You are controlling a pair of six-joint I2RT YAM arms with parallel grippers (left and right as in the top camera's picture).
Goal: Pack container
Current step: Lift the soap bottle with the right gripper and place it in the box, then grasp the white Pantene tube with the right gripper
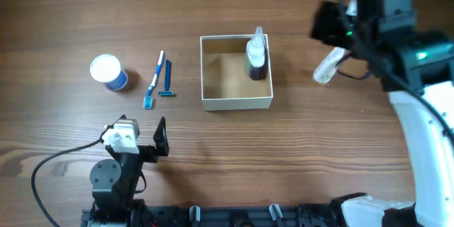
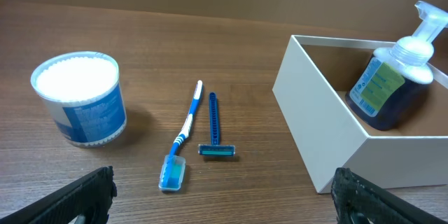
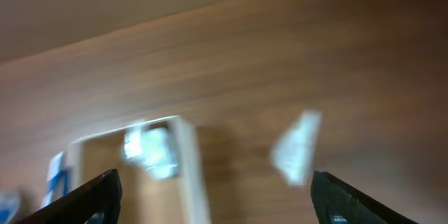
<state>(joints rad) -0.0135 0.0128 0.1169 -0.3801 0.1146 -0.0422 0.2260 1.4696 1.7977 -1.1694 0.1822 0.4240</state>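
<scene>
Near the middle of the surface point(image 1: 213, 170) sits the container point(image 1: 237, 102), a pump bottle point(image 1: 257, 58) standing inside. It looks light, its thin walls likely to flex; pinch one wall near a corner. Both left tool point(image 2: 224, 189) and right tool point(image 3: 217, 196) gape, empty.

The brown wood-grain tabletop point(image 2: 231, 56) looks matt; the square white-walled container point(image 2: 311, 122) is smooth cardboard; the dark pump bottle point(image 2: 388, 94) is glossy plastic.

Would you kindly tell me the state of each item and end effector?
container: open, partly filled
pump bottle: upright inside container
tub: upright, lid on
toothbrush: lying flat, head capped
razor: lying beside toothbrush
clear item: lying outside container
left end effector: open, empty
right end effector: open, empty
</scene>
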